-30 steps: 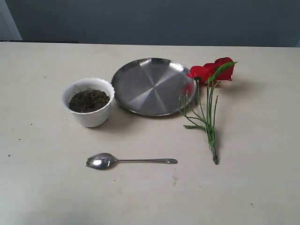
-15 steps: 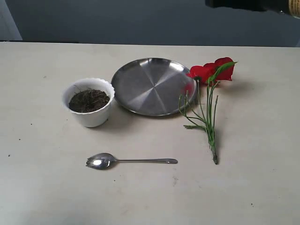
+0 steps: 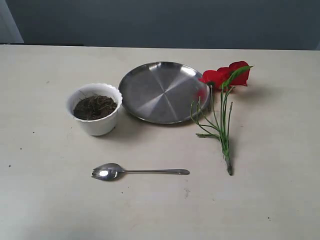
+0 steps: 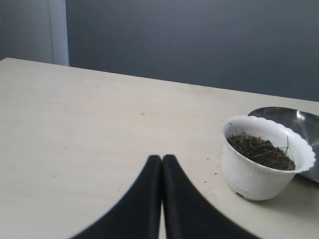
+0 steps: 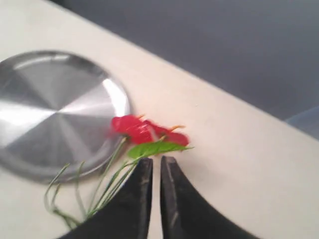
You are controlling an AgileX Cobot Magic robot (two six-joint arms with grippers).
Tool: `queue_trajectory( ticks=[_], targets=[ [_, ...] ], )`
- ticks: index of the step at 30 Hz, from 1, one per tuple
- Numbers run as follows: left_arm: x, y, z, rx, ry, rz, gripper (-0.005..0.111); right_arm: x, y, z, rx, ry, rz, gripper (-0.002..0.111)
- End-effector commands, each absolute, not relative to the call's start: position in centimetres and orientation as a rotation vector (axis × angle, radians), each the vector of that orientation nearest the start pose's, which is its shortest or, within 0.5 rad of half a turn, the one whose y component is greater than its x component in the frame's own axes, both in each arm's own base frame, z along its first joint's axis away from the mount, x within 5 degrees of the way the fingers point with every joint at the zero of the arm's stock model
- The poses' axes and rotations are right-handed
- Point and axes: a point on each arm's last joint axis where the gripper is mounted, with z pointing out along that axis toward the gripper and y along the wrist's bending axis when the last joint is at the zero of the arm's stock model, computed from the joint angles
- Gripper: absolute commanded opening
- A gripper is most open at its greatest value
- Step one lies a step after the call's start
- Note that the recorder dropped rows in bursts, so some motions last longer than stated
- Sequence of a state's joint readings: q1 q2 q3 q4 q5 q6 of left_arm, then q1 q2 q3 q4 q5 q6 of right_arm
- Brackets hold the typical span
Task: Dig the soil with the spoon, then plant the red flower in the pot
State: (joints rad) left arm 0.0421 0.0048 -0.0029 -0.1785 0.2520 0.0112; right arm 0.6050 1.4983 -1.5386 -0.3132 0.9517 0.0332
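Above the pale desk (image 3: 280,200), the black left tool (image 4: 162,158) is clenched on nothing near the small white scalloped pot (image 4: 251,177) of dark brown soil (image 4: 260,152). The black right tool (image 5: 156,160) is drawn almost shut, empty, by the red artificial flower (image 5: 142,130) laid beside the round steel plate (image 5: 50,109). The slim silver metal spoon (image 3: 135,171) is laid flat, apart from the pot.

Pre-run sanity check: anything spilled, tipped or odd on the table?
Nothing stands out. The pot is upright with the soil inside, the spoon lies flat apart from it, and the red flower lies beside the steel plate. Only a few dark specks near the pot.
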Motion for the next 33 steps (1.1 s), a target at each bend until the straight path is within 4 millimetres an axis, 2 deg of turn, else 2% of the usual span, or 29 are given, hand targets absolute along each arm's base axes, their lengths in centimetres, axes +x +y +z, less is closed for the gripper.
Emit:
queue_trajectory(
  ticks=[1, 4, 9, 12, 16, 18, 20, 22, 24, 26, 31, 33],
  targets=[
    [5.5, -0.2, 19.2, -0.139, 1.715, -0.129, 0.0, 25.6, 19.9, 38.6, -1.02, 2.287, -0.039, 0.006],
    [5.5, -0.2, 19.2, -0.139, 1.715, -0.129, 0.0, 23.3, 22.7, 37.5, -1.204, 2.213, -0.03, 0.006],
    [5.5, -0.2, 19.2, -0.139, 1.715, -0.129, 0.0, 19.7, 26.8, 33.6, -1.541, 2.189, -0.076, 0.006],
    [5.5, -0.2, 19.2, -0.139, 1.715, -0.129, 0.0, 19.3, 29.0, 30.6, -1.655, 2.226, -0.124, 0.006],
    [5.5, -0.2, 19.2, -0.139, 1.715, -0.129, 0.0, 20.0, 31.0, 25.9, -1.749, 2.295, -0.185, 0.007],
    [5.5, -0.2, 19.2, -0.139, 1.715, -0.129, 0.0, 20.3, 31.5, 23.9, -1.789, 2.337, -0.223, 0.014],
    [5.5, -0.2, 19.2, -0.139, 1.715, -0.129, 0.0, 20.5, 32.0, 22.3, -1.814, 2.363, -0.24, 0.03],
    [5.5, -0.2, 19.2, -0.139, 1.715, -0.129, 0.0, 20.7, 32.2, 21.6, -1.826, 2.361, -0.254, 0.045],
    [5.5, -0.2, 19.2, -0.139, 1.715, -0.129, 0.0, 20.8, 32.3, 21.4, -1.828, 2.355, -0.261, 0.051],
    [5.5, -0.2, 19.2, -0.139, 1.715, -0.129, 0.0, 20.6, 32.3, 21.3, -1.828, 2.378, -0.239, 0.047],
    [5.5, -0.2, 19.2, -0.139, 1.715, -0.129, 0.0, 20.5, 32.9, 20.6, -1.818, 2.394, -0.162, 0.024],
    [5.5, -0.2, 19.2, -0.139, 1.715, -0.129, 0.0, 20.6, 33.1, 19.9, -1.83, 2.401, -0.17, 0.022]
  ],
)
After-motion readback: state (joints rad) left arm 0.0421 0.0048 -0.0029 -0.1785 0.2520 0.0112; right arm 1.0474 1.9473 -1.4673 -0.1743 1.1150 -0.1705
